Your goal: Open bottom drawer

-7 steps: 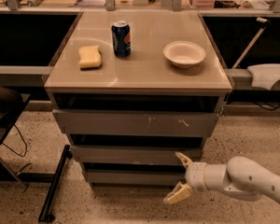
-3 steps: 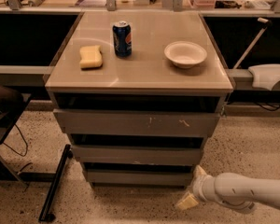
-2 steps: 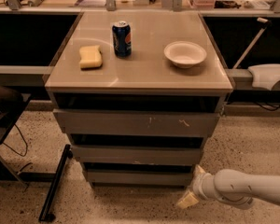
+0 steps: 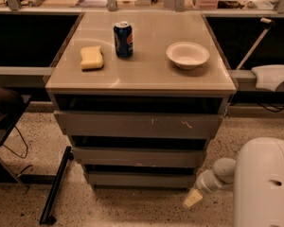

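The bottom drawer is the lowest and narrowest grey front of the cabinet, plain and handleless, sitting nearly flush under the middle front. My gripper is low by the floor, just right of the bottom drawer's right end and slightly below it, beside the drawer rather than on its front. The white arm fills the lower right corner.
On the cabinet top stand a blue soda can, a yellow sponge and a white bowl. The widest top front has pale scratches. A black stand leg lies on the floor at left.
My gripper has dropped from in front of the lower drawers to the floor by the cabinet's lower right corner. The arm's white body now bulks in at the lower right. The drawers have not moved.
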You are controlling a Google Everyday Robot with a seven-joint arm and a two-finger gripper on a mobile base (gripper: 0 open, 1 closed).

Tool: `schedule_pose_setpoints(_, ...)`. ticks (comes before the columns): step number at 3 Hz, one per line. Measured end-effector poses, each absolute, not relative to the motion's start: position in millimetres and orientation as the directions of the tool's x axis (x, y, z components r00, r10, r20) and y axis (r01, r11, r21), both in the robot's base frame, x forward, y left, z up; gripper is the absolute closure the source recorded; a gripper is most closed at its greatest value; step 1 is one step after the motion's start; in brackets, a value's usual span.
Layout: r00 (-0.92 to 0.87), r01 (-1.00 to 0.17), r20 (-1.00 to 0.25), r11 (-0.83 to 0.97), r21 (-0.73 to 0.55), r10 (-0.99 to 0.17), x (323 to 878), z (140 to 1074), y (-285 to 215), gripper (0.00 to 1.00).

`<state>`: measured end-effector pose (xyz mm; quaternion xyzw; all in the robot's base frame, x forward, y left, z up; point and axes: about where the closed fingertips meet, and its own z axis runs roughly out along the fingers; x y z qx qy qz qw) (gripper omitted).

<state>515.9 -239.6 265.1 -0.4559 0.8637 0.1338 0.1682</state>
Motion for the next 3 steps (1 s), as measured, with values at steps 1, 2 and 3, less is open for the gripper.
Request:
schedule_pose_setpoints(1,-0.527,-0.833,-0.413,0.549,0.075,-0.743,517.1,265.9,-239.7,0.0)
schedule_pose_setpoints(2,-0.499,-0.858,-0.435,0.497,0.128,-0.75,518.7,253.4,-224.9,0.0)
schedule_pose_setpoints(3,-0.353,-0.935,-0.514,0.284,0.211,-0.782,503.3,249.5,-166.7,0.0)
